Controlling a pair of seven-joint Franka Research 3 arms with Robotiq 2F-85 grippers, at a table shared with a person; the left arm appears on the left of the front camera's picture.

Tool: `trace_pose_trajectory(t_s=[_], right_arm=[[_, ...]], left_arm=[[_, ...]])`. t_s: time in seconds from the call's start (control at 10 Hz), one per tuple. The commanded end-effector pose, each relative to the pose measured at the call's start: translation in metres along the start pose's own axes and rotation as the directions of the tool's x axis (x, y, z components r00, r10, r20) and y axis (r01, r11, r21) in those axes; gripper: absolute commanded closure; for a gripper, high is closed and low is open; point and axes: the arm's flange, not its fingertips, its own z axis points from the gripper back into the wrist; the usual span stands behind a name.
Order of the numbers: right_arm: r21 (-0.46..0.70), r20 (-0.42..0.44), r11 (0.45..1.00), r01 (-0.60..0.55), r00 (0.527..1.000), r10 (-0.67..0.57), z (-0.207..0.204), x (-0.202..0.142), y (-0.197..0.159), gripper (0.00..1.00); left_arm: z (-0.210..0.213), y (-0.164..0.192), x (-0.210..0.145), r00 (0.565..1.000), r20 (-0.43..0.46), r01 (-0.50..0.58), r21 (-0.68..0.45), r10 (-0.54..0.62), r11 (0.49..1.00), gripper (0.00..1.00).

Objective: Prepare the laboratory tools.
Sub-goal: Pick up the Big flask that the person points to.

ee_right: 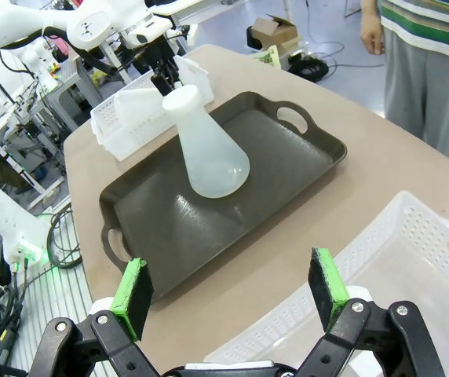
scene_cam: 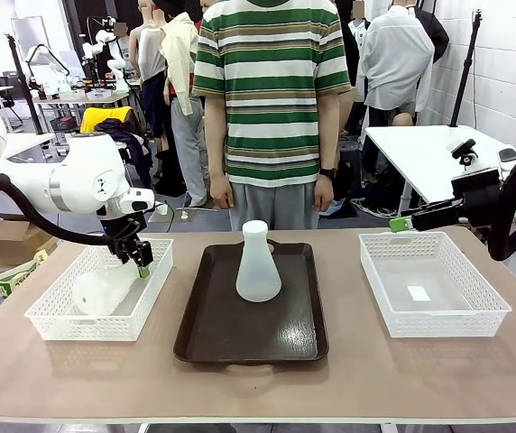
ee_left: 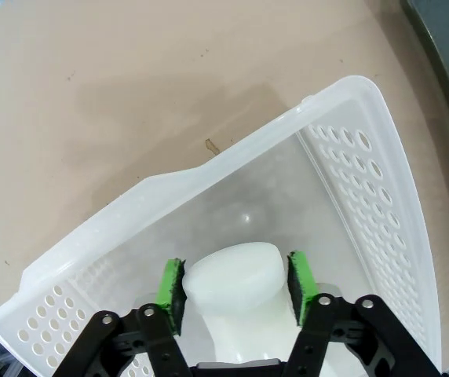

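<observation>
**One flask gripped in the left basket, one upright on the tray**

On the table (scene_cam: 348, 383), the dark tray (scene_cam: 206, 336) carries the upright flask (scene_cam: 258, 271) in plain sight. The left basket (scene_cam: 52, 322) shows the lying flask (scene_cam: 100, 290) above its mesh wall (plain to see from the front). The right basket (scene_cam: 476, 317) is cut off in the right wrist view. The left gripper (ee_left: 235, 279) reaches down into the left basket, pads pressed on the lying flask's neck. The right gripper (ee_right: 231, 290) hangs near the right basket, jaws wide apart
</observation>
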Motion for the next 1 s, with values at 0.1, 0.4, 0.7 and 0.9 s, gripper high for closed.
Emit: trace_pose_trajectory(t_s=[0.1, 0.4, 0.7, 0.9], right_arm=[[0.001, 0.0, 1.0, -0.001, 1.0, 0.001, -0.0003, -0.0006, 0.0011, 0.0], [0.001, 0.0, 1.0, -0.001, 1.0, 0.001, -0.0003, -0.0006, 0.0011, 0.0], [0.001, 0.0, 1.0, -0.001, 1.0, 0.001, -0.0003, -0.0006, 0.0011, 0.0], [0.001, 0.0, 1.0, -0.001, 1.0, 0.001, -0.0003, -0.0006, 0.0011, 0.0]], left_arm=[[0.0013, -0.0001, 0.0039, 1.0, -0.002, -0.014, 0.014, 0.014, 1.0, 0.96], [0.0009, 0.0015, 0.0023, 1.0, 0.003, -0.022, 0.012, 0.022, 1.0, 1.0], [0.0007, -0.0004, 0.0008, 1.0, 0.001, -0.004, 0.001, 0.004, 1.0, 1.0], [0.0007, -0.0004, 0.0008, 1.0, 0.001, -0.004, 0.001, 0.004, 1.0, 1.0]])
